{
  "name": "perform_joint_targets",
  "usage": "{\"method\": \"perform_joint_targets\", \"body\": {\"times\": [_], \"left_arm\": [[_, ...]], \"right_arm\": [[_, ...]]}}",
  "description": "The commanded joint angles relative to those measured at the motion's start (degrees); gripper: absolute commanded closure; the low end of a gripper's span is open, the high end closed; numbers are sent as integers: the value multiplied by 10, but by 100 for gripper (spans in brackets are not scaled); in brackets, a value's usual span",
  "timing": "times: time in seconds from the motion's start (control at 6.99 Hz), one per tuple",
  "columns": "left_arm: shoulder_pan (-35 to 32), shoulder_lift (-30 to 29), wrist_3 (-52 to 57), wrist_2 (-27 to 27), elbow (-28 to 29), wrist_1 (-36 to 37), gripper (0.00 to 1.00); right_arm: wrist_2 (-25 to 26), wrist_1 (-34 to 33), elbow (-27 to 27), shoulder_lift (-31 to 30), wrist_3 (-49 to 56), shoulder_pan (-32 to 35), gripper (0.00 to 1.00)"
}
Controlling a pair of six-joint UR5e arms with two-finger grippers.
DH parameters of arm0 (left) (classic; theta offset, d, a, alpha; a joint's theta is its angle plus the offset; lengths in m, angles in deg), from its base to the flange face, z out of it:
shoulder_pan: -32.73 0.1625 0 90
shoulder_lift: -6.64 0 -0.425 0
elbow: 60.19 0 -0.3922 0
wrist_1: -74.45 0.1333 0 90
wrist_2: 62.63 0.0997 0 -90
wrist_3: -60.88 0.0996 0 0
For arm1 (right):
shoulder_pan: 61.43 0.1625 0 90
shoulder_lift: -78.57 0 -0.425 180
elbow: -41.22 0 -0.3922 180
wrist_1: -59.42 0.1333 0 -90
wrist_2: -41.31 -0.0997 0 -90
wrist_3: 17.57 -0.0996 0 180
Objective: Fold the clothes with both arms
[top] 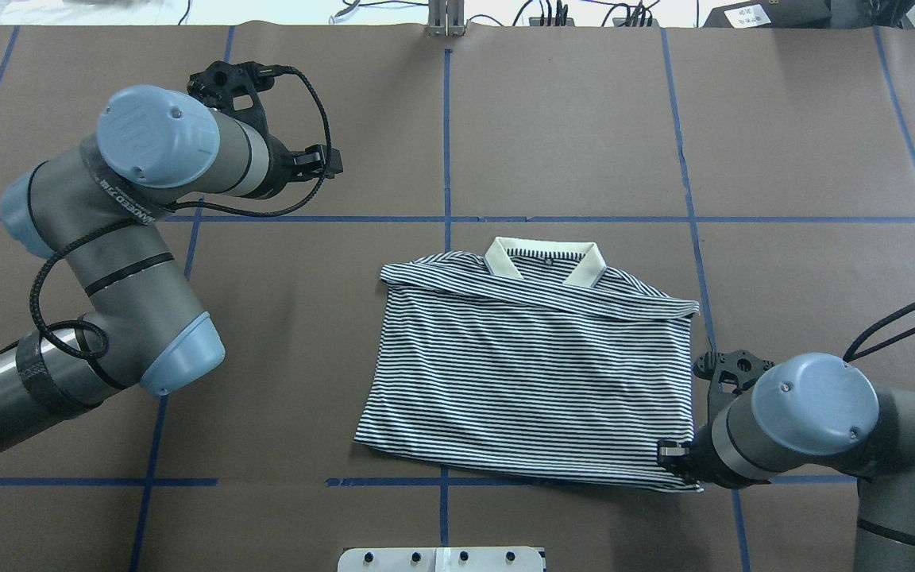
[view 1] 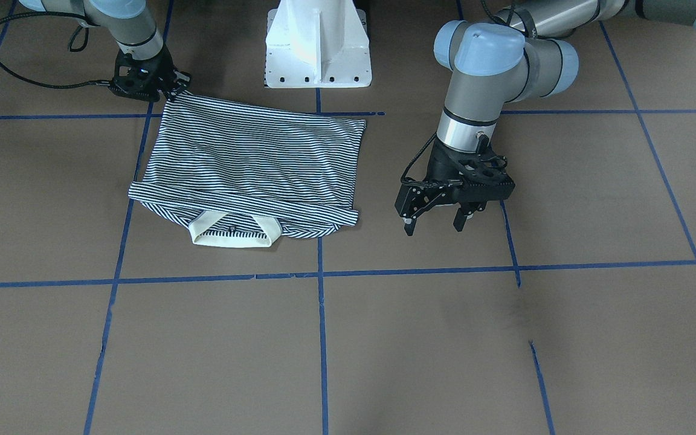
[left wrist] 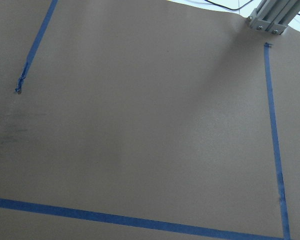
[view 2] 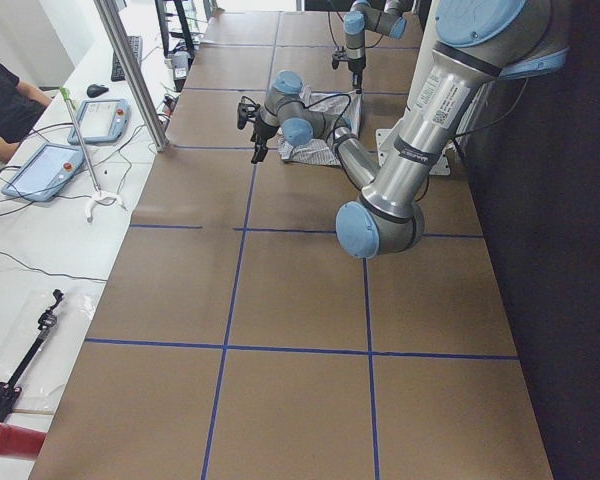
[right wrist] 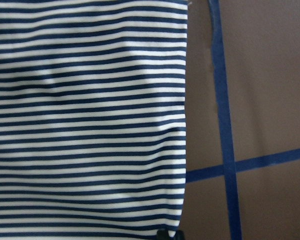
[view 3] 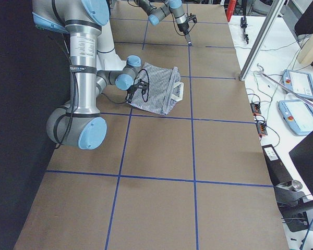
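While a brown paper-covered table (top: 569, 119) crossed by blue tape lines (view 1: 324, 275) fills every view, the two silver-grey tubular arms with light blue joint caps take up the most room on it. In the overhead view, the left arm (top: 132, 262) bends across the left half of the frame and the right arm (top: 823, 421) enters at the lower right. Between them, just right of centre in that view, lies the striped polo shirt (top: 529, 373), a short-sleeved garment in thin navy and white bands. It is folded into a rough rectangle with its sleeves tucked in, and its collar end points toward the top of the frame. A white pedestal base (view 1: 318, 42) stands at the top centre of the front-facing view, just beyond the shirt's hem edge. To the right of the shirt in that view, the black two-finger left gripper (view 1: 435, 225) hangs over bare paper near a tape line. Its fingers are spread apart and empty, well clear of the cloth, and its wrist camera sees paper, tape and the foot of a metal post. At the upper left of the same view, the black right gripper (view 1: 177, 92) sits at the shirt's hem corner. It is clenched on the fabric, which rises to a small peak at the fingers. Its wrist camera looks straight down on stripes beside a tape crossing. Smallest is the cream collar (view 1: 230, 240), lying flat at the lower edge of the shirt in the front-facing view, with a dark button at its middle.
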Motion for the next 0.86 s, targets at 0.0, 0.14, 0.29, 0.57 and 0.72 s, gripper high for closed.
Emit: {"method": "perform_joint_targets", "body": {"times": [0.0, 0.14, 0.29, 0.57, 0.72], "left_arm": [[1, 1, 0, -13, -7, 1, 0], [8, 3, 1, -35, -13, 13, 0], [46, 6, -16, -46, -40, 41, 0], [130, 11, -183, -49, -84, 102, 0], [182, 17, -280, -42, -86, 112, 0]], "right_arm": [[3, 6, -6, -4, -23, -10, 0], [8, 16, -11, -1, -23, -8, 0], [9, 55, -7, 11, -18, 16, 0], [3, 107, -2, 40, -14, 77, 0], [0, 107, -4, 62, -15, 106, 0]]}}
